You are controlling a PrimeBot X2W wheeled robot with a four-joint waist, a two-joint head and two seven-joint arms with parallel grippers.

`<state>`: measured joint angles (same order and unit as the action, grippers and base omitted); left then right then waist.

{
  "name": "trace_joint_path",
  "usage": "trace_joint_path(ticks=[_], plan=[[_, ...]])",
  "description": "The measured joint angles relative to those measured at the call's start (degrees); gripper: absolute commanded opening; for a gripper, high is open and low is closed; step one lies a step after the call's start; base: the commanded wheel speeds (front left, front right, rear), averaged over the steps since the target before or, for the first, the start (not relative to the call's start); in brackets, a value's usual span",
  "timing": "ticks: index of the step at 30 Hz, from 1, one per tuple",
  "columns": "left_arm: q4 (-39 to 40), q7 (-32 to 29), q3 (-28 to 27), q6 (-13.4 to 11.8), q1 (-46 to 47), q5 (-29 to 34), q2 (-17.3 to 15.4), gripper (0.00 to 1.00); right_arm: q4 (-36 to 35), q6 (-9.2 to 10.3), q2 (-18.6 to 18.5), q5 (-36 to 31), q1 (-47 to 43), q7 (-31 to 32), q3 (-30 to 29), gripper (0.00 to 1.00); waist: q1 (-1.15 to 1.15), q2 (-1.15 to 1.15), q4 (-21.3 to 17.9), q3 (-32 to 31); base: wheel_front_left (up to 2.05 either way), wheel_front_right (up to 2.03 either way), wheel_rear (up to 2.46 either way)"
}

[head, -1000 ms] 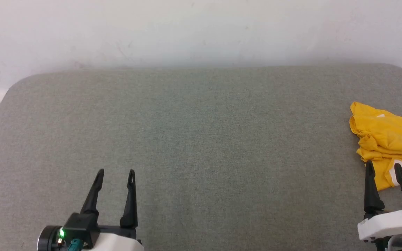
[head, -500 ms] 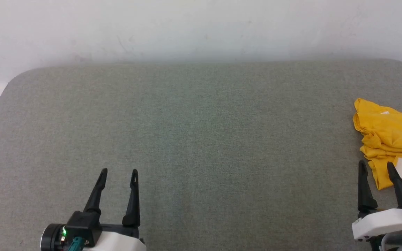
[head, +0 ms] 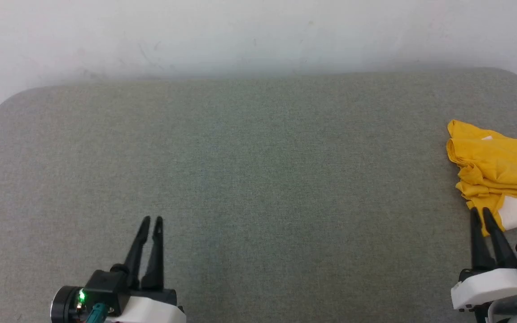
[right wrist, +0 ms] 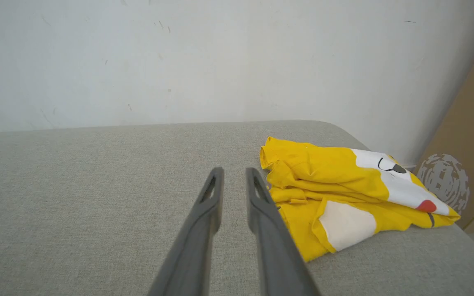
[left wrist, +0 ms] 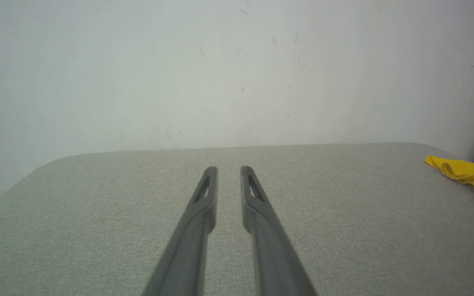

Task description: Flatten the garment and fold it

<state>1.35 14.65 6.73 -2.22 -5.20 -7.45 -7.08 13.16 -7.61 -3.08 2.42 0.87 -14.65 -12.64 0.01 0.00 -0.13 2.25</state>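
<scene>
1. Well, the garment lies bunched in a heap at the far right of the head view, on the right end of the grey desk. It is doubled over itself, so the cartoon face print shows only in pieces. Nothing of it is flat yet, so I'd say the flattening has not begun.
2. The right hand sits at the lower right, fingertips at the heap's lower-left edge; whether they touch the cloth I cannot tell. Its fingers stand close with a slim gap between them, pinching nothing. The spot makes sense to me: it is the nearer arm, placed to nip an edge and draw the shirt toward the middle.
3. The left hand is at the lower left, well apart from the shirt and over bare desk. Its fingers stand likewise narrow-gapped and empty. I'd guess it waits where the cloth is to be spread.
4. The wide bare middle of the desk looks like working room, with the pale wall across the top.
</scene>
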Motion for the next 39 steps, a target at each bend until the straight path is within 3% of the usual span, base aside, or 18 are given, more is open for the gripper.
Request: trace_joint_path(ticks=[39], plan=[[-0.2,-3.9,-1.5,0.2,0.6,1.5,1.1,0.0,-3.3,0.0,0.0,-0.4,0.0,4.0,3.4,0.0,0.0,0.0,0.0,-0.6,0.0,0.0,0.0]])
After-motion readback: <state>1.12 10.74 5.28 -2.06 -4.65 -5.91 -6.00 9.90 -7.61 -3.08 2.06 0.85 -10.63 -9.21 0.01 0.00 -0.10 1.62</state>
